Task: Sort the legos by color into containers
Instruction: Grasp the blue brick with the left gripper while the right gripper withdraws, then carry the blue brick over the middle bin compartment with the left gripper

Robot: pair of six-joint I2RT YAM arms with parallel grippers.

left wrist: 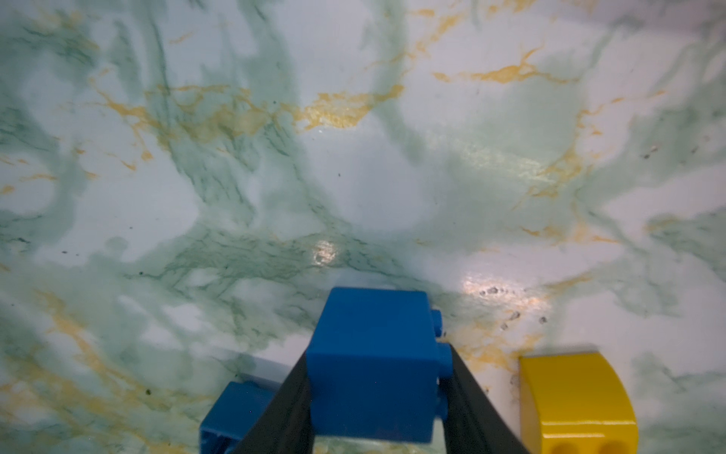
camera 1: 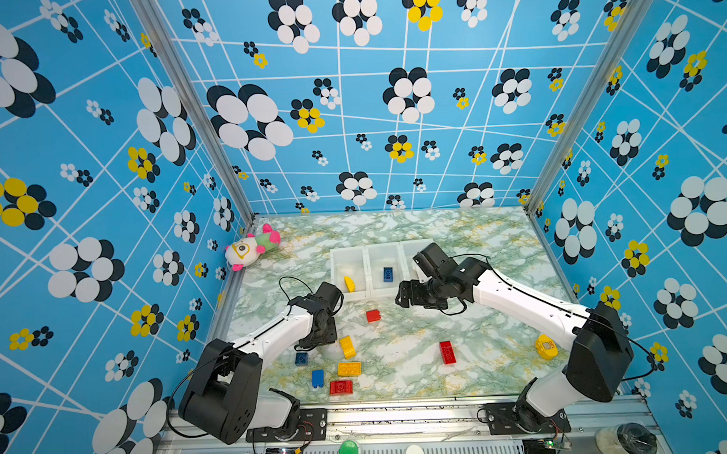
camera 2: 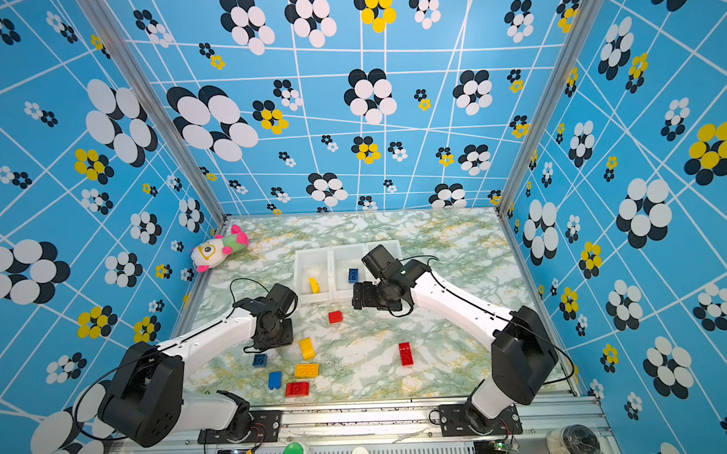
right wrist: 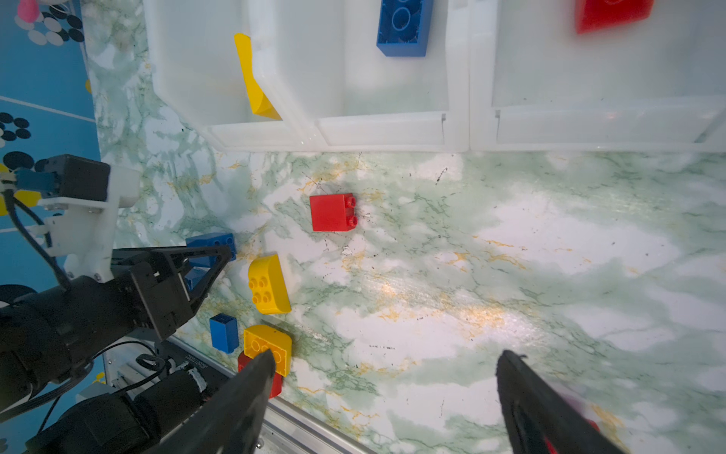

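We see the left gripper (left wrist: pixel 378 351) pinching a blue brick (left wrist: pixel 373 377), one black finger against each of its sides; whether the brick has left the marble table (left wrist: pixel 353 177) we cannot tell. In both top views it is hidden beneath the gripper, at about eight o'clock from the table's middle, just beside a curved yellow brick (camera 1: pixel 347 347) and a smaller blue brick (camera 1: pixel 302 358). The right gripper (right wrist: pixel 387 355) hangs spread and empty just in front of the containers (camera 1: pixel 349 257), which stand toward twelve o'clock. The middle bin (right wrist: pixel 385 133) holds a long blue brick (right wrist: pixel 404 27), so we judge it the target, up toward one or two o'clock from the pinched piece. We expect the brick to be light, hollow and stiff, with glossy walls that can slip; its studs seem to face one finger, so the pinch may sit on stud tips and could twist; flat opposite walls would be the surer hold.
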